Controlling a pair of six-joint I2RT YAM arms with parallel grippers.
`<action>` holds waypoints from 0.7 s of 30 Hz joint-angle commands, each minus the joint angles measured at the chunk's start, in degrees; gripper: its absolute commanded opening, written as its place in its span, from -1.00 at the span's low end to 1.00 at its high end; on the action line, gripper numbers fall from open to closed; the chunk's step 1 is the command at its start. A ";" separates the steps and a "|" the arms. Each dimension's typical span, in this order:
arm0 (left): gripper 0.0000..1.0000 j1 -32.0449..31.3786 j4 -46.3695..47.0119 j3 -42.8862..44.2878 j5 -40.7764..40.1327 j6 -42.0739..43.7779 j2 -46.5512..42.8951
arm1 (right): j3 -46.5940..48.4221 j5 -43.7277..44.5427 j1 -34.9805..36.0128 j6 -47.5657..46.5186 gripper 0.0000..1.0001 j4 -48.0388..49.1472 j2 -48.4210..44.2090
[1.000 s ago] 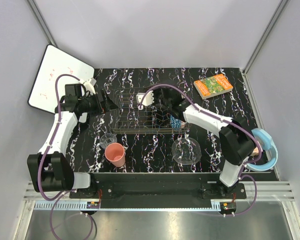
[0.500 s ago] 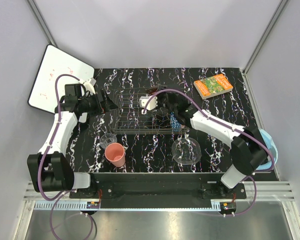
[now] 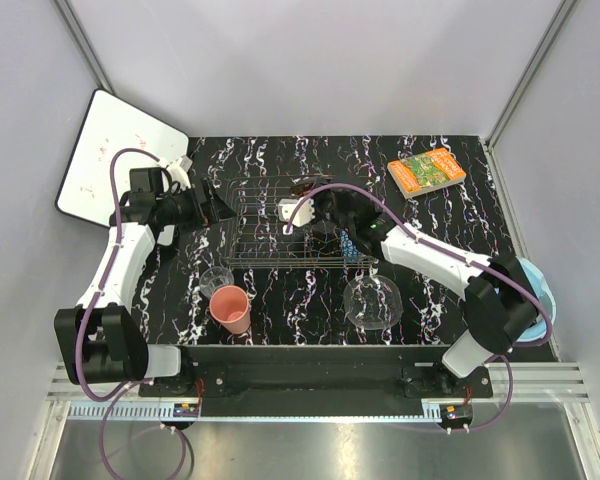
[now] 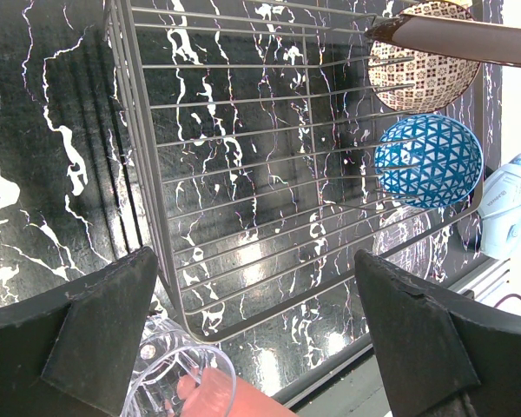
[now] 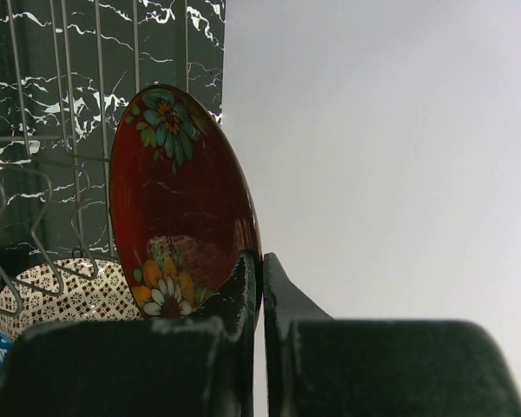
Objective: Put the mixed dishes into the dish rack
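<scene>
I see a dark red dish (image 5: 178, 208) with orange, white and teal flowers, a blue bowl (image 4: 427, 161) with white triangles, a pink cup (image 3: 230, 308) and a black white-veined table (image 3: 280, 290).

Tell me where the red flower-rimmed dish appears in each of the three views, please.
Top external: the red flower-rimmed dish is just above centre, at the far side of the dish rack.
Left wrist: the dish is in the top right corner, seen edge-on.
Right wrist: the dish is left of centre, upright, pinched by the right gripper.
Shared landmark: the dish rack wires.
</scene>
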 commanded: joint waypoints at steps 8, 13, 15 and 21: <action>0.98 0.32 2.29 0.73 0.11 -0.16 -1.43 | -0.93 0.50 0.30 2.05 -1.00 5.50 0.38; 0.98 0.40 2.28 1.17 0.11 -0.34 -1.87 | -1.72 0.15 -0.49 3.20 -1.00 6.73 1.97; 0.98 0.49 2.37 1.26 0.20 -0.34 -1.96 | -1.81 -0.20 -0.76 3.64 -1.00 7.26 2.76; 0.98 0.93 2.20 1.26 0.29 -0.08 -2.05 | -2.43 -0.56 -1.37 5.22 -1.00 8.49 4.78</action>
